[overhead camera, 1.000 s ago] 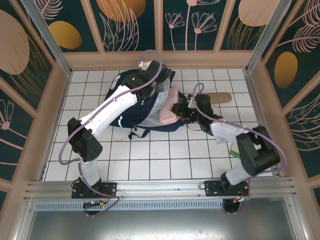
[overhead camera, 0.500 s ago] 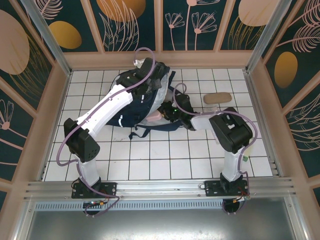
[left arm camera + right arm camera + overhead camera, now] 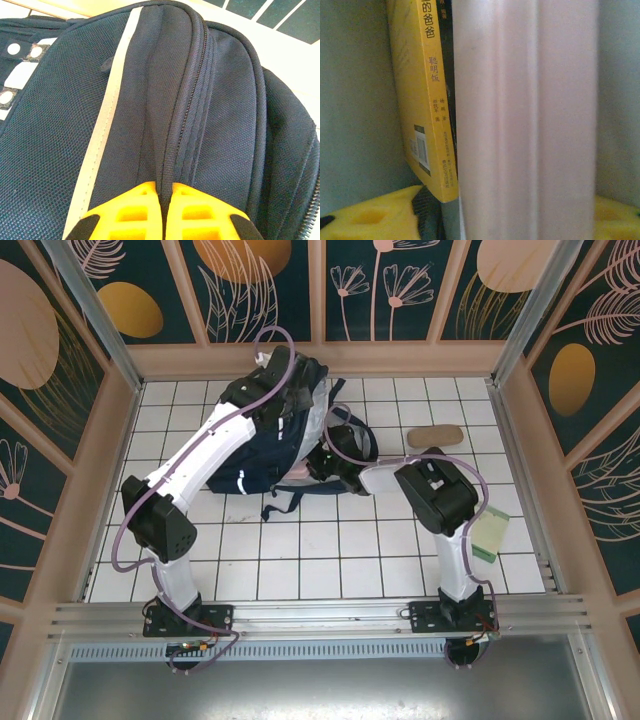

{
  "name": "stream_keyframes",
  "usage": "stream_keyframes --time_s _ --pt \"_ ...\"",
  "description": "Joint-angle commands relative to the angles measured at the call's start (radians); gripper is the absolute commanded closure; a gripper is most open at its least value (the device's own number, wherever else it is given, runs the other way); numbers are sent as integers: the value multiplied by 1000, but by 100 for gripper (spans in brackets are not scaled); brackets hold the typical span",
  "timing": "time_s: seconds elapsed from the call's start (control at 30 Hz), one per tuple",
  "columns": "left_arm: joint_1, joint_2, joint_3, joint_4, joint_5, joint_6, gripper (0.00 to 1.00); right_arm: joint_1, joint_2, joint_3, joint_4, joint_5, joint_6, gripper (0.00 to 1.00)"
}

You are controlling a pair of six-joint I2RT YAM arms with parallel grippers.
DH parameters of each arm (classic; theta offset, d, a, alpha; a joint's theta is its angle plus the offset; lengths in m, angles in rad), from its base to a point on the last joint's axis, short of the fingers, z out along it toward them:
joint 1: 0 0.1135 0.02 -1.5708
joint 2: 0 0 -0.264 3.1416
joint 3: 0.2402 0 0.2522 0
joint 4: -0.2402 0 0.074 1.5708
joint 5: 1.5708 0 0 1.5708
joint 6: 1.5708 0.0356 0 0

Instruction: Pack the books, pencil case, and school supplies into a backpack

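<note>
The navy backpack (image 3: 262, 445) lies at the back middle of the tiled floor, its mouth facing right. My left gripper (image 3: 291, 373) is at its top edge, and in the left wrist view it (image 3: 166, 192) is shut on a ridge of backpack fabric (image 3: 175, 125) beside the zipper. My right gripper (image 3: 330, 452) reaches into the mouth. Inside, the pink case (image 3: 525, 125) stands between its wide-apart jaws (image 3: 505, 217), with a gap on the left. A yellow book (image 3: 422, 100) and a dark book (image 3: 445, 50) stand left of the case.
A tan pouch (image 3: 433, 436) lies on the tiles to the right of the backpack. A pale green item (image 3: 487, 536) rests near the right wall beside the right arm. Wooden walls enclose the floor on three sides.
The right arm pushed the pink case left into the backpack's mouth, and its jaws have widened. The left gripper has drawn the backpack's top edge slightly to the left.
</note>
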Motion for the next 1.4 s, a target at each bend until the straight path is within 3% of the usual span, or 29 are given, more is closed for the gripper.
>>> stream_keyframes --time_s 0.0,0.13,0.3,0.37,0.43,0.53,0.7,0.83,0.93,1.0,1.17,1.37 --pt "19 -92 -13 156 2 16 100 5 -53 35 -212 50 -110 31" --pt "34 -122 -73 208 22 9 100 -1 -118 43 -333 100 -183 26" --pt "40 -123 -80 210 29 19 100 -13 -146 24 -392 118 -213 28" --pt "39 -123 -80 208 39 18 100 -20 -140 24 -395 112 -210 33" --pt "39 -123 -82 206 45 22 100 -23 -121 31 -387 95 -211 51" --pt "39 -123 -79 201 52 25 100 -23 -88 44 -374 87 -208 64" --pt "39 -125 -112 220 106 8 100 -22 17 153 -399 42 -221 68" --pt "39 -123 -123 215 115 8 100 -22 66 220 -418 -15 -232 62" --pt "40 -125 -125 206 100 23 100 -24 10 207 -468 25 -275 39" --pt "40 -124 -126 196 75 39 100 -34 -47 189 -519 61 -316 33" --pt "49 -156 -127 188 59 86 100 -66 -205 121 -640 125 -404 23" --pt "54 -166 -142 198 102 137 100 -111 -430 -11 -752 218 -433 20"
